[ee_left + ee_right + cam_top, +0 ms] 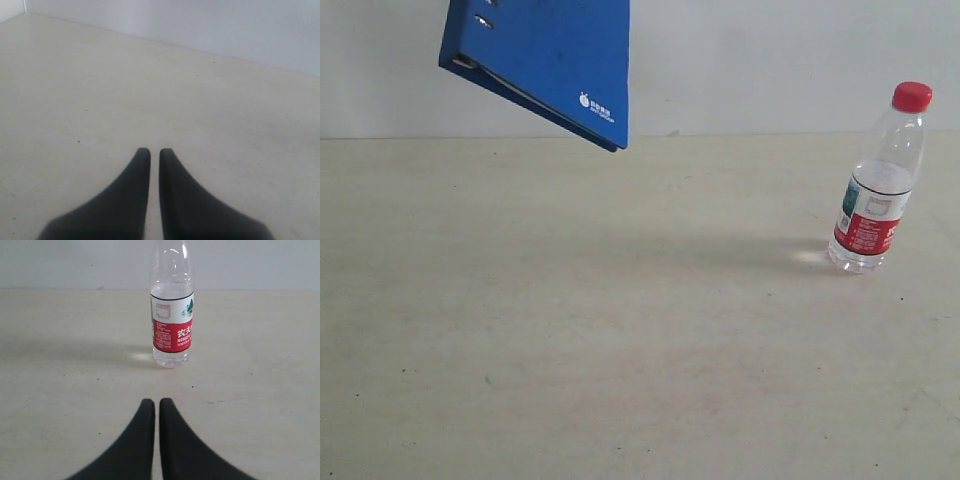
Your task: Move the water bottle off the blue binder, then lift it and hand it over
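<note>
Water bottle (876, 190): upright on the pale table (620, 330), far to the right in the exterior view, well forward of the back edge where tabletop meets wall (770, 60). Clear plastic, closed with a red cap (911, 96), wrapped low down in a red-and-white label (868, 222) with a teal strip along one side. Partly filled, with the water line just above the label. Small bright patch of light on the table beside its base.

Blue binder (555, 60): not on the table but up in the air at the upper left of the exterior view, well apart from the bottle. Tilted, lowest corner pointing down and to the right, white logo (597, 106) near that corner, metal rivets (483, 20) near the spine. Top part cut off by the picture's edge, so cannot tell what holds it. Faint broad shadow (700, 250) across the tabletop between binder and bottle.

Right gripper (157, 402): black fingers drawn together to a thin slit, holding nothing, low over the table. Bottle (172, 325) straight ahead of the fingertips in the right wrist view, clearly apart from them, label facing the camera, cap out of that picture.

Left gripper (154, 152): likewise narrowed to a thin slit, holding nothing, over bare tabletop, with the wall beyond.
</note>
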`<state>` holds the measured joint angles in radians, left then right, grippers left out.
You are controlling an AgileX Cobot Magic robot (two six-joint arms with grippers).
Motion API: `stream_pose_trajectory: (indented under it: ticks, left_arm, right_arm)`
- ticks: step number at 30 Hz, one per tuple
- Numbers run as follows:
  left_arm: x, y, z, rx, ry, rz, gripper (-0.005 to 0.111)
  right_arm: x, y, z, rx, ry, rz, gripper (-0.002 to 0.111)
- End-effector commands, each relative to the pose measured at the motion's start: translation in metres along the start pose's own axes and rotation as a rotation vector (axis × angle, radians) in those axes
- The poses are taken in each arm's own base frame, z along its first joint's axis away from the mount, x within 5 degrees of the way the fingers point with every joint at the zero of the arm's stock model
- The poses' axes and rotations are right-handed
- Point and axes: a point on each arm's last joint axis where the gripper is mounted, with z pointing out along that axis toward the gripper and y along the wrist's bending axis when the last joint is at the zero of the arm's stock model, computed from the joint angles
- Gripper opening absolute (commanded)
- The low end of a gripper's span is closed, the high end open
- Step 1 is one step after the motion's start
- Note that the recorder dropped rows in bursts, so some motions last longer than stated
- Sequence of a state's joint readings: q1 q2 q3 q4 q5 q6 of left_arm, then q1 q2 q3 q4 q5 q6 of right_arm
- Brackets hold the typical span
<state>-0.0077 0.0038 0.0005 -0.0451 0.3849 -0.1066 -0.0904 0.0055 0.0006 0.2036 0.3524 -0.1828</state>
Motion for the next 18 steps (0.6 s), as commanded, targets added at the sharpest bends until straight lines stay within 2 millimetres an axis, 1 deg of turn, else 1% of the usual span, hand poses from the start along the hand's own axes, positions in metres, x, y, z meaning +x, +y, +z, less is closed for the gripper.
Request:
stream_pose_trajectory:
  ticks: [1,5,11,18]
  left_arm:
    - [-0.0011,0.0019,-0.0003,-0.035,-0.015,-0.005,0.007]
    - [-0.0015,0.0048,-0.0005,-0.087,-0.023,-0.019,0.007]
    - [-0.0006,-0.0007,-0.0003,0.013,-0.007,0.013,0.007]
    - [-0.0006,-0.0010,-0.0003,0.018,-0.007,0.014,0.007]
  right_arm:
    - [-0.0004,-0.0006,-0.0004,0.009,-0.006,-0.008,0.001]
    - [-0.0004,-0.0006,-0.0004,0.009,-0.006,-0.008,0.001]
    - [-0.0004,-0.0006,-0.0004,0.009,-0.006,-0.008,0.001]
    - [-0.0006,-0.0006,-0.0004,0.008,-0.009,-0.005,0.001]
